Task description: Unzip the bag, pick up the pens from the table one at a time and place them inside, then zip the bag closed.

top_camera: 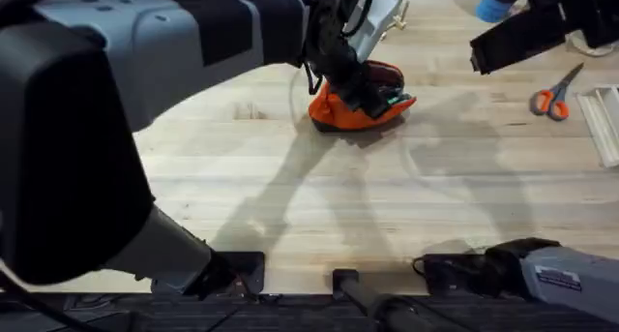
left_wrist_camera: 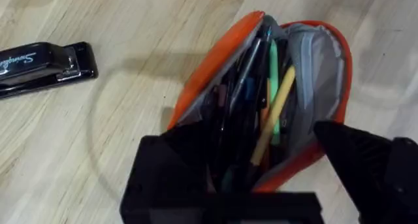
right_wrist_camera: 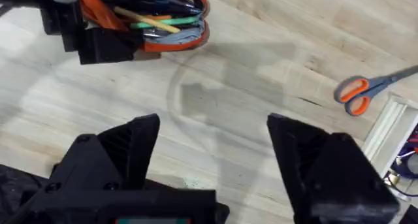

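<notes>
Orange fabric pencil pouch [left_wrist_camera: 287, 100] with its grey lining showing sits gaping open at the far middle of the light wooden plank table [top_camera: 387, 206], and the left gripper [left_wrist_camera: 261, 178] is right over its mouth. Its black fingers [left_wrist_camera: 366, 165] straddle the near end of the pouch, one on each side, spread apart rather than clamped on anything I can make out. Inside the opening lie a yellow-tan pen [left_wrist_camera: 274, 116], a green stick [left_wrist_camera: 273, 87] and several dark pens [left_wrist_camera: 238, 100], packed lengthwise.

The right gripper [right_wrist_camera: 212, 155] hangs above bare wood well apart from the pouch, fingers wide and empty.

Farther out, a black stapler [left_wrist_camera: 42, 64] rests near the pouch, and orange-handled scissors [top_camera: 553, 95] lie off toward the table's right edge beside a white tray [top_camera: 604, 124].

Judging by this, the unzipping is done and the pens look to be already inside; I see no loose pen on the wood. What remains is most likely pulling the zipper shut, with the pouch's sides first brought together.
</notes>
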